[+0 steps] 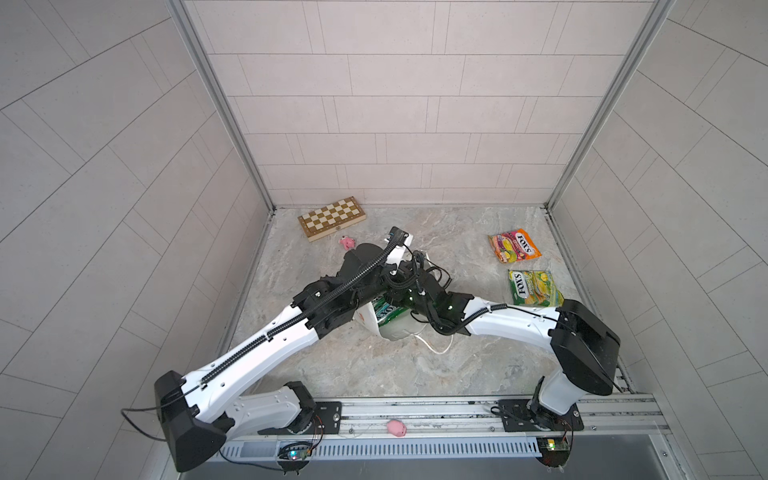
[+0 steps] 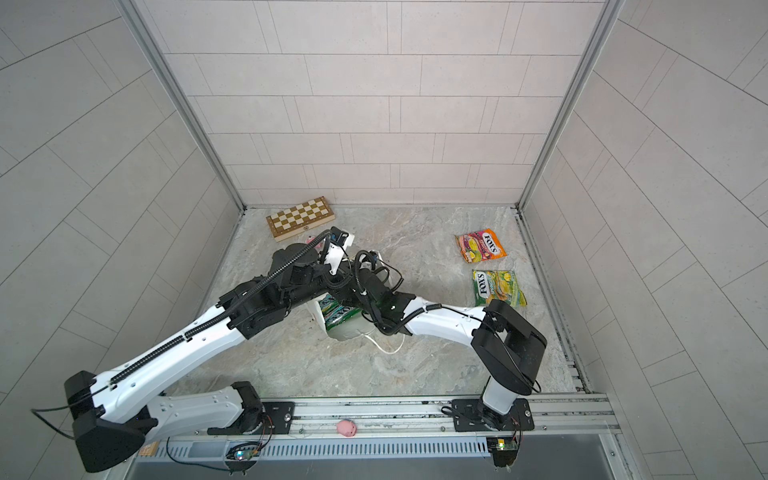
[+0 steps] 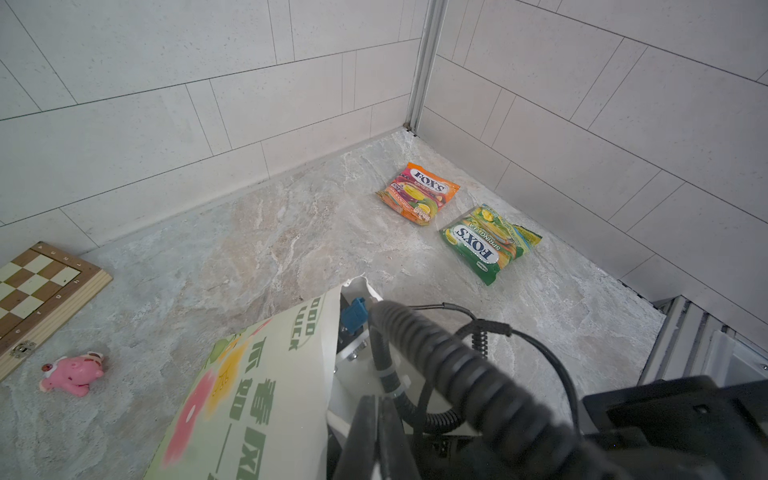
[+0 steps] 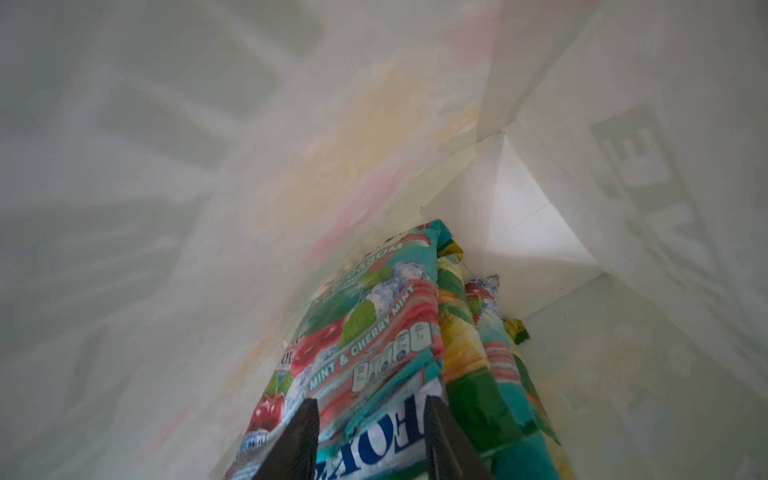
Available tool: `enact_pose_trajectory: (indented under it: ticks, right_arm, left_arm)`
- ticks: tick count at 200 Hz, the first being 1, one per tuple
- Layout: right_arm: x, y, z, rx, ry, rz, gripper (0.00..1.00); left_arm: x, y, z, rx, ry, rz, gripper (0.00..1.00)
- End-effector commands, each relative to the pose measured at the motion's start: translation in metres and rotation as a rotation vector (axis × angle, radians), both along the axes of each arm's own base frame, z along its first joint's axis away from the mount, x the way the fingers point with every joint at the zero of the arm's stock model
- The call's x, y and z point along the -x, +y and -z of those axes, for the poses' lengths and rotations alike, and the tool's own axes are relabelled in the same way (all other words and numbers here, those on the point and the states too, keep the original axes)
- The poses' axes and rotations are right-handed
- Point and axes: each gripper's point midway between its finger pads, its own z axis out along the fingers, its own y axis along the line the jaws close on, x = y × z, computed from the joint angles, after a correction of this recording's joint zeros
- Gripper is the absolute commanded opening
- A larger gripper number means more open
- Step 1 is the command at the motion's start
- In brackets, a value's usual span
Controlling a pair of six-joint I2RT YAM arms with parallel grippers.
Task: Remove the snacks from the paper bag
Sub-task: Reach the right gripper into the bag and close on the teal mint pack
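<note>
While the paper bag [image 1: 395, 331] sits at the centre of the table [image 1: 365, 370], mouth toward 6 o'clock, we find the left gripper [image 3: 376, 415] clenched at its rim. The right gripper [image 4: 371, 401] straddles a teal packet [image 4: 374, 324] inside the bag, but we cannot tell whether it grips. From the bag, the orange packet [image 1: 514, 247] lies at 2 o'clock and the green-yellow packet [image 1: 534, 288] at 3 o'clock.

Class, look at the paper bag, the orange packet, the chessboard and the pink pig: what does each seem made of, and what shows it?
The paper bag looks like thin matt paper: creases, print showing through. The orange packet is probably glossy plastic film: shiny, crinkled. The chessboard seems varnished wood: grain on its frame. The pink pig is smooth plastic or rubber; cannot tell which.
</note>
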Motion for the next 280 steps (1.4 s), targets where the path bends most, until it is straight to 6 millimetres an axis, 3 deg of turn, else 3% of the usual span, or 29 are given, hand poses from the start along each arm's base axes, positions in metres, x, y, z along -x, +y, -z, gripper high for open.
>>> enact_pose_trajectory:
  ticks: [1, 60, 105, 137, 154, 230, 280]
  right_arm:
    - [-0.008, 0.004, 0.0, -0.005, 0.007, 0.033, 0.44]
    - [-0.013, 0.005, 0.04, 0.089, 0.085, 0.051, 0.44]
    - [-0.011, -0.001, 0.056, 0.157, 0.122, 0.059, 0.33]
    - [-0.006, -0.011, 0.065, 0.214, 0.131, 0.056, 0.14]
    - [-0.003, -0.016, 0.063, 0.222, 0.115, 0.054, 0.0]
    - [0.007, -0.042, 0.028, 0.275, 0.003, 0.026, 0.0]
    - [0.011, -0.05, -0.006, 0.258, -0.108, -0.001, 0.0]
  left_arm:
    - [0.009, -0.01, -0.01, 0.043, -0.016, 0.05, 0.0]
    - [0.009, -0.007, -0.013, 0.045, -0.026, 0.04, 0.0]
    - [0.006, -0.001, -0.015, 0.039, -0.041, 0.005, 0.0]
    - [0.003, 0.005, -0.016, 0.032, -0.051, -0.029, 0.0]
    - [0.002, 0.008, -0.016, 0.029, -0.058, -0.044, 0.0]
    - [-0.002, 0.011, -0.014, 0.009, -0.065, -0.066, 0.0]
    - [-0.003, 0.009, -0.009, -0.005, -0.056, -0.066, 0.0]
